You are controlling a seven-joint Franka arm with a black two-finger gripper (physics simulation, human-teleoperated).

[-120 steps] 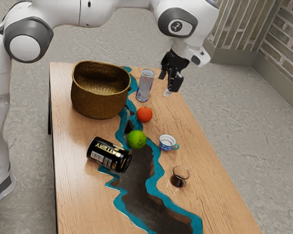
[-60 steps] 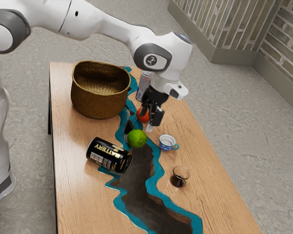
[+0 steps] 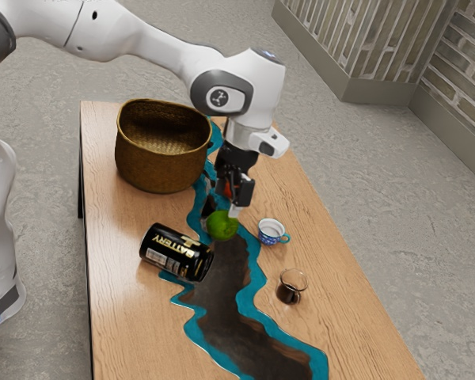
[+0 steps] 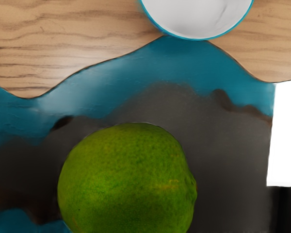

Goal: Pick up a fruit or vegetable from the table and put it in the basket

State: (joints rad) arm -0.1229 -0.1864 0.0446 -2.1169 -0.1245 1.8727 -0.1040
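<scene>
One lime (image 3: 222,226) lies on the table (image 3: 340,293) in the exterior view, outside the basket (image 3: 160,166), just under the released gripper (image 3: 228,207). In the wrist view, a gap separates the lime from a white fingertip (image 4: 285,133).

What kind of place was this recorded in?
Perhaps a simulated studio or lobby: a wood table with a teal-edged inlay, a mottled grey floor, and brick-patterned walls.
</scene>
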